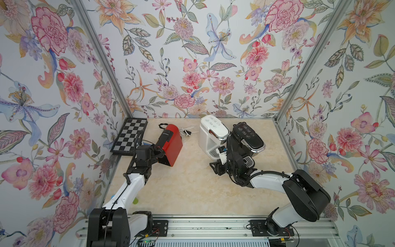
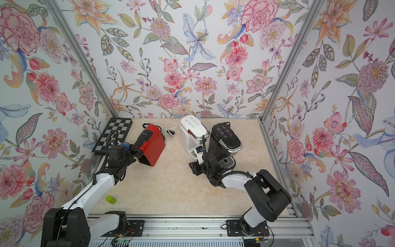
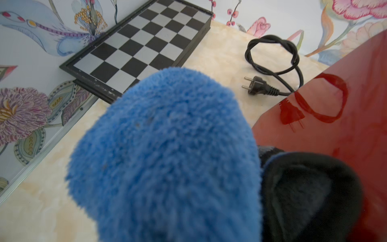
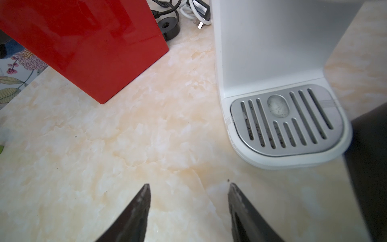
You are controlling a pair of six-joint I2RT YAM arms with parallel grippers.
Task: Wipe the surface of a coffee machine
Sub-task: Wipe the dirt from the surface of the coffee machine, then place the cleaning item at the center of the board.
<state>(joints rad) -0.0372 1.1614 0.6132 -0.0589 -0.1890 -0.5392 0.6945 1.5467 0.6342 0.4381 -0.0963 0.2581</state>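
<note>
Marbled beige surface (image 1: 192,188), items listed left to right. Chessboard (image 1: 129,136): black and silver, set against the left wall, beyond the left claw (image 2: 133,148) and to its left. Small green object (image 2: 111,199): on the surface well behind the left claw, near that arm's base. Left claw: fingers buried from sight in the wrist view, pressed together and clamped on the blue fluffy cloth (image 3: 167,150). A dark fleece fold with a blue edge lies beside the blue pile, on the side nearest the machine. Red coffee machine (image 1: 172,145): glossy box with a black front, standing just to the right of the left claw. Whether the cloth touches its side panel cannot be told. Black power cord (image 3: 272,62): looped, plug lying free, on the surface beyond the left claw, at the back of the red machine. White cord (image 1: 188,130): coiled between the red and white machines. White coffee machine (image 1: 213,132): upright, its grey slotted drip tray (image 4: 287,117) just ahead of the right claw (image 4: 188,209). Right claw: fingers apart, nothing between them, low over bare surface, well apart from the red machine. Black coffee machine (image 1: 248,136): upright, close beside the white one, beyond the right claw and to its right.
</note>
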